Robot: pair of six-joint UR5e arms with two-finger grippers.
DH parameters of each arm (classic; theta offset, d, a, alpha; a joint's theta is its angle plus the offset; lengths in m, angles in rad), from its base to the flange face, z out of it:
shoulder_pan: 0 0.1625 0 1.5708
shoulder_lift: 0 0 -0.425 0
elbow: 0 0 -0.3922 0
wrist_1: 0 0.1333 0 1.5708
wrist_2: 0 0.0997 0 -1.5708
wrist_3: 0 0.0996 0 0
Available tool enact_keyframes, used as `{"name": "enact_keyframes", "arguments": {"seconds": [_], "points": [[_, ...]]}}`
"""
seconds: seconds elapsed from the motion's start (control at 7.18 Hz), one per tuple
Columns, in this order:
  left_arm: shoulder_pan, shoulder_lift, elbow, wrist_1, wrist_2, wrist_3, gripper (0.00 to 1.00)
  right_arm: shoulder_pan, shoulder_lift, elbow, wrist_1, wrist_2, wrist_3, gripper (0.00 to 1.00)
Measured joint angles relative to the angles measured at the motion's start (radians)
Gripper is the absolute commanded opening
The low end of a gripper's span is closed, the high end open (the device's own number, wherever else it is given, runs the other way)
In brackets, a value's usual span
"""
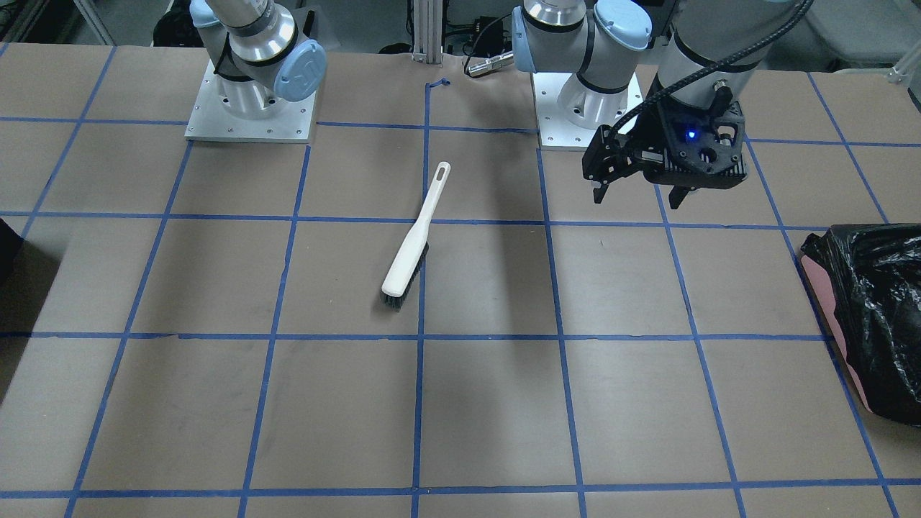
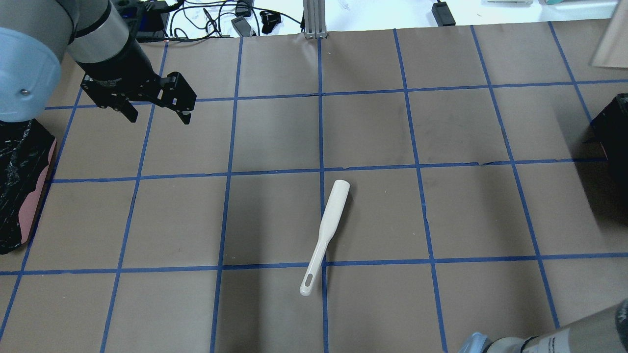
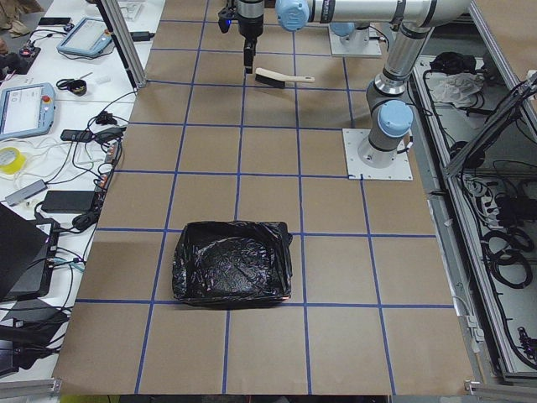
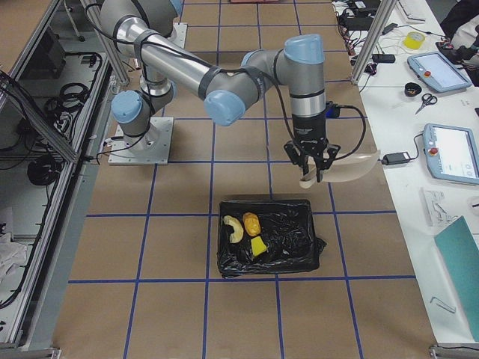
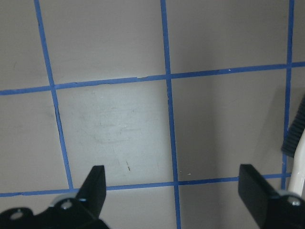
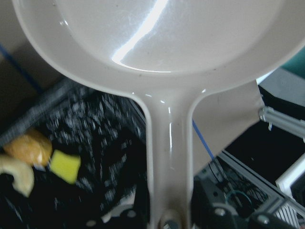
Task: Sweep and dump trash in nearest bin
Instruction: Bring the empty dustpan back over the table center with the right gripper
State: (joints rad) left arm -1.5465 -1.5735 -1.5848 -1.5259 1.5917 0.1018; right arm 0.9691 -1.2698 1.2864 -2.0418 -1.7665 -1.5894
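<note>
Right-side view, lower centre: a black-bag-lined bin (image 4: 299, 258) is noted on the brown paper-covered desk (image 4: 179, 314) with its blue tape grid. Three trash items are seen inside, in the bin's left half. The lumpy yellow-brown lump (image 4: 251, 222) and the pale yellow crescent slice (image 4: 233, 228) lie just beside each other. The yellow-green sponge piece (image 4: 257, 247) lies lower in frame. All three rest on the black liner.

The right gripper (image 4: 310, 170) is held above the bin's upper right corner, pinched on the handle of a cream plastic dustpan (image 4: 350, 168). In the right wrist view the scoop fills the top of frame, and the three items show at lower left.

The left gripper (image 2: 159, 117) is seen at upper left of the overhead view, jaws spread wide, nothing between them.

A white plastic brush with dark bristles (image 2: 326, 230) lies flat at frame centre, touched by neither gripper.

A second black-lined bin (image 3: 231, 262) is recorded at lower centre of the left-side view; only crumpled liner can be made out in it.
</note>
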Motion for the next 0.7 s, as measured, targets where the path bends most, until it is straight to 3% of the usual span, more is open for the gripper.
{"name": "enact_keyframes", "arguments": {"seconds": [0.28,0.7], "points": [[0.008,0.004,-0.002,-0.001,0.007,0.004,1.0,0.196,0.017,0.002,0.056,0.083,0.373,0.0],[0.008,0.007,-0.014,0.001,0.009,0.004,1.0,0.423,0.039,0.003,0.129,0.106,0.833,0.0]]}}
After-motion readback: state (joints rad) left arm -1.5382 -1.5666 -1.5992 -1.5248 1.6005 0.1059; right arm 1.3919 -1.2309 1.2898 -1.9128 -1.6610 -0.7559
